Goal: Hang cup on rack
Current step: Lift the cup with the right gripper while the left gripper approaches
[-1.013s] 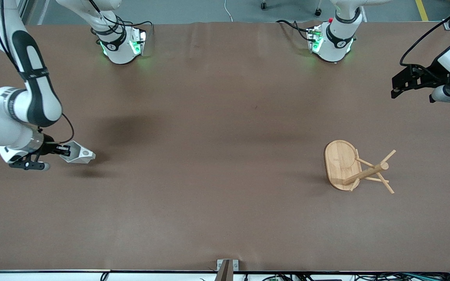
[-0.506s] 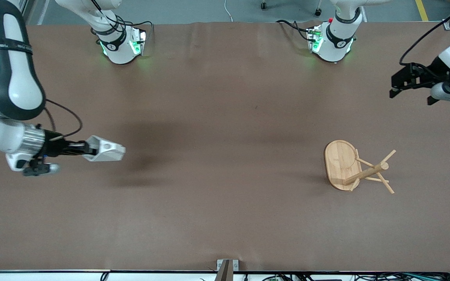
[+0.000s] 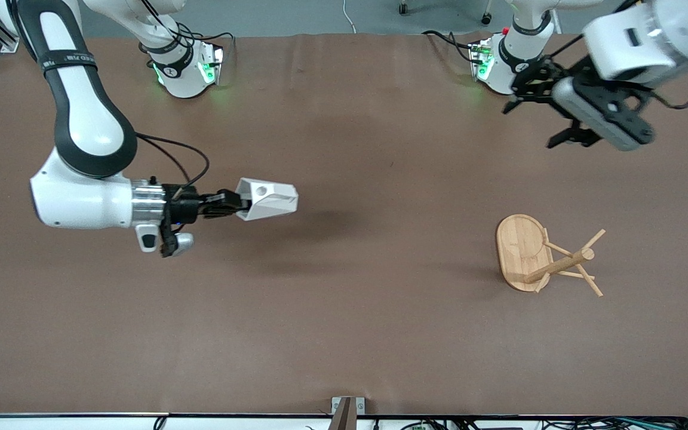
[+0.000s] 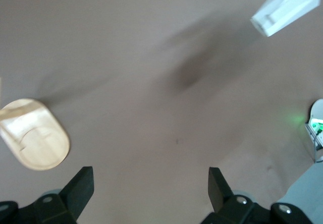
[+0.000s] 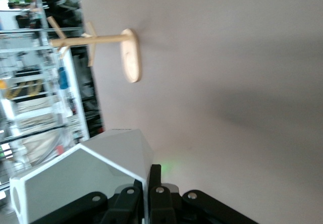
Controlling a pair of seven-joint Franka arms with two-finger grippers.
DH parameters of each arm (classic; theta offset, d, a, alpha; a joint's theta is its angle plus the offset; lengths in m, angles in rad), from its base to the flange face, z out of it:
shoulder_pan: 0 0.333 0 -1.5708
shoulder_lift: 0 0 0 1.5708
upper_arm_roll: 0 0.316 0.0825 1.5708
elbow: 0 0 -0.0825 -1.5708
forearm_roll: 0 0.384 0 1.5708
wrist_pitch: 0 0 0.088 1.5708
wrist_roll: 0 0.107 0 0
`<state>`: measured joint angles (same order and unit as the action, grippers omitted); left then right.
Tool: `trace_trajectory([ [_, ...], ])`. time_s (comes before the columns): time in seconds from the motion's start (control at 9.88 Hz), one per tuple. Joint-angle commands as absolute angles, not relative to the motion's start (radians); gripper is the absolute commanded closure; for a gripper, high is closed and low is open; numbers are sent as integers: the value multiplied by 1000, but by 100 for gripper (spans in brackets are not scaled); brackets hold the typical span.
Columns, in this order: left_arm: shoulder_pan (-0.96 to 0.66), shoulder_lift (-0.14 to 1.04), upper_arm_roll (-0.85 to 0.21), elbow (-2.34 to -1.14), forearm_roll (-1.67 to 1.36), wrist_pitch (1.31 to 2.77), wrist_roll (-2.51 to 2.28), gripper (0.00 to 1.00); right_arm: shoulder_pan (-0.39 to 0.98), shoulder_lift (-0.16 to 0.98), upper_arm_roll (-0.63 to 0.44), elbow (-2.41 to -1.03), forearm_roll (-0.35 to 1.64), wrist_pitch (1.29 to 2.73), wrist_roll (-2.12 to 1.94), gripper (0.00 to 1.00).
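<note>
Clamped on the cup (image 3: 267, 199), our right pincer (image 3: 230, 205) carries it in the air above the tabletop (image 3: 344, 334), toward the right arm's end but already near the middle. We hold the cup on its side, its narrow end pointing at 3 o'clock in the front view, straight toward the rack (image 3: 544, 258). The round hole in its handle tab shows near the pincer. In the right wrist view the cup (image 5: 86, 178) sits between the closed fingers (image 5: 154, 193), with the rack (image 5: 108, 50) well apart from it.

Our left pincer (image 3: 550, 116) hangs in the air over the tabletop near the left arm's base, at about 12 o'clock from the rack in the front view. Its fingers (image 4: 81, 188) stand wide apart with nothing between them; the left wrist view shows bare tabletop in the gap, the rack's base (image 4: 33, 141) and the cup (image 4: 287, 7).

The rack stands on its oval base toward the left arm's end of the tabletop, its post upright and its thin pegs angling outward. The cup is well apart from it.
</note>
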<state>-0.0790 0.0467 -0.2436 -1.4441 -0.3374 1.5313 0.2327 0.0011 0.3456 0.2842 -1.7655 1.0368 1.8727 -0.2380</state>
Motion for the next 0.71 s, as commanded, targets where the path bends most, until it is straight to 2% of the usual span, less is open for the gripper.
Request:
trace_trajectory([
  [0.0,-83,95,-255,-1460,-328,1548,316,0,0,360,333,-1794,1212,1867,-238,100],
  [0.1,-95,103,-268,-1460,-328,1575,357,0,5,360,366,-1804,1317,1873,-248,100],
  [0.61,-138,179,-437,-1463,-335,1842,423,0,66,362,445,-1799,1477,2009,-247,99],
])
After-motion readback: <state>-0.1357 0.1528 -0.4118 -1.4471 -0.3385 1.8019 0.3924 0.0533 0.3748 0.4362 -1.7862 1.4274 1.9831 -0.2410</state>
